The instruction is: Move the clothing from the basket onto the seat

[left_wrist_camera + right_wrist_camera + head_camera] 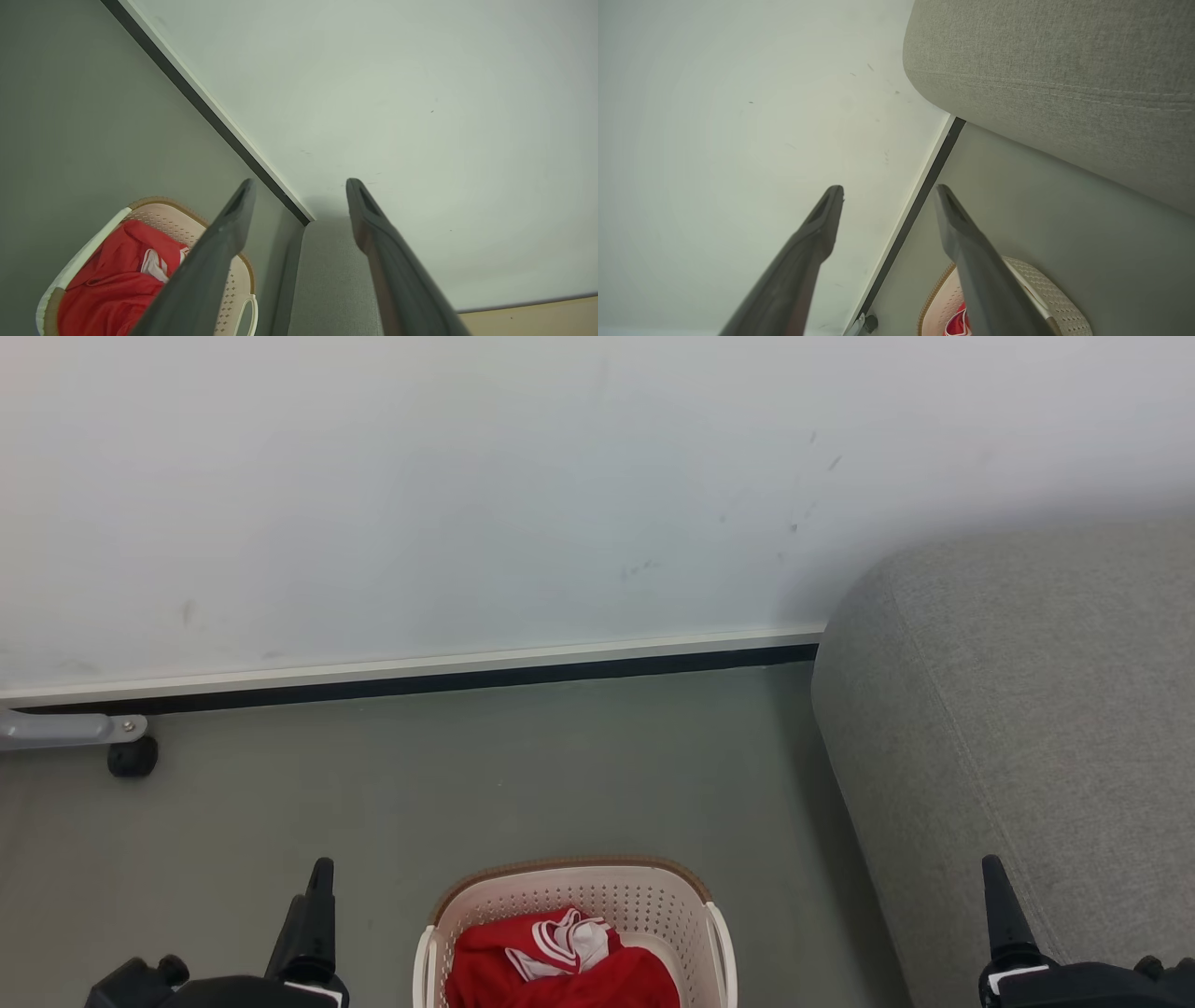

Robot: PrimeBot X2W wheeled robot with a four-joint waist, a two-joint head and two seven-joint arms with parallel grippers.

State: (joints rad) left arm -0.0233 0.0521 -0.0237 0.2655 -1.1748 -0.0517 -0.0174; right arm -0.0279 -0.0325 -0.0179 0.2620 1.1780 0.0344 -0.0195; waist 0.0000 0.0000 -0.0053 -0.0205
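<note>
Surrounding basket (644,902): seat (1027,709) right, wall (467,476) behind, caster (132,757) left

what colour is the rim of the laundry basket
Brown, woven-look rim on the cream perforated plastic basket; best in the head view.

- A pale, whitish wall (467,476) takes up the upper half of the head view.
- Small dark scuff marks (639,567) dot the wall right of its middle (a few more sit higher up, too small to make out).
- A white skirting strip (420,666) runs along the wall's foot, with a black band (420,685) directly beneath it.
- A dull grey-green floor (560,775) stretches from that band towards the camera.
- A grey metal bar (56,729) reaches in from the left edge, low against the wall.
- A black caster (133,758) sits under the bar's end, on the floor.
- A beige surface (537,320) shows at the lower right corner of the left wrist view; what it is cannot be told.
</note>
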